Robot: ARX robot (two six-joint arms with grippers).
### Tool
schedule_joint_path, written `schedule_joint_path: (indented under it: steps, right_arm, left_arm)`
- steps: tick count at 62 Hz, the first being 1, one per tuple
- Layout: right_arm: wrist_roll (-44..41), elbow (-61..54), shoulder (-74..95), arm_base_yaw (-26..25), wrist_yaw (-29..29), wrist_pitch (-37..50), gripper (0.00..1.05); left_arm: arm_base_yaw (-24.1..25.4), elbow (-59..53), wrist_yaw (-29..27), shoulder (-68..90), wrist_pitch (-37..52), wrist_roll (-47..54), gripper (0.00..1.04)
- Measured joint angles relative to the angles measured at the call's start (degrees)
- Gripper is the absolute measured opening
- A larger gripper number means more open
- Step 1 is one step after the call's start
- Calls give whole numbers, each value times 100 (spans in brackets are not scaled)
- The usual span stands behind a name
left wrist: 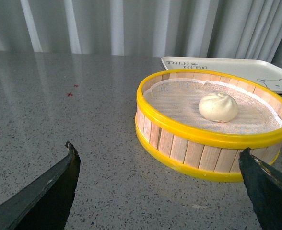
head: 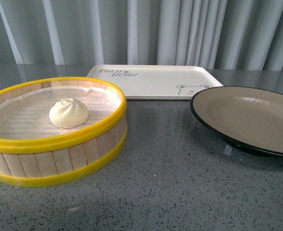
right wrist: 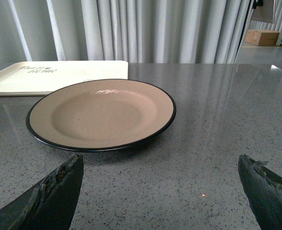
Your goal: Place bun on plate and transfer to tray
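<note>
The white pleated bun (head: 69, 113) sits on white cloth inside the yellow-rimmed wooden steamer basket (head: 59, 156) at the left; it also shows in the left wrist view (left wrist: 218, 107). The beige plate (head: 250, 120) with a black rim lies empty at the right and shows in the right wrist view (right wrist: 101, 113). The cream tray (head: 153, 81) with bear lettering lies behind, empty. My left gripper (left wrist: 158, 158) is open, low over the table, short of the basket (left wrist: 189, 151). My right gripper (right wrist: 160, 165) is open, just short of the plate. Neither arm shows in the front view.
The grey speckled table (head: 170, 183) carries everything. Grey curtains (head: 141, 29) hang behind it. A small red mark (left wrist: 70, 94) is on the table left of the basket. A cardboard box (right wrist: 262, 37) stands far off behind the table.
</note>
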Motion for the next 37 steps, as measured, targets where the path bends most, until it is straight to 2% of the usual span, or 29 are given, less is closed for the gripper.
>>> schedule_joint_path:
  steps: [37]
  right_arm:
    - [0, 0, 0, 0, 0, 0, 96]
  left_arm:
    - [0, 0, 0, 0, 0, 0, 98]
